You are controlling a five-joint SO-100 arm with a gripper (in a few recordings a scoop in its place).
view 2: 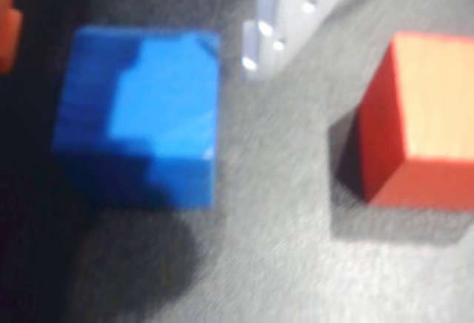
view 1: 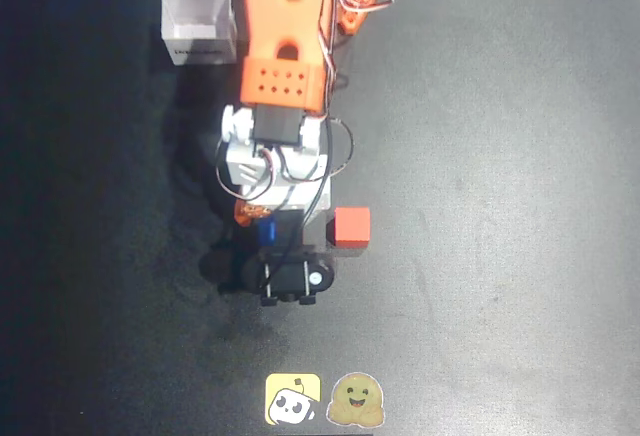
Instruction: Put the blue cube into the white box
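Observation:
In the wrist view the blue cube rests on the dark table, between an orange finger at the left edge and a pale finger at the top. My gripper is open and straddles the cube, with a gap on each side. From overhead, only a sliver of the blue cube shows under the gripper. The white box stands far off at the upper left, open side up.
A red cube sits just right of the gripper. The orange arm reaches down from the top edge. A yellow sticker and a round tan sticker lie at the table's lower edge.

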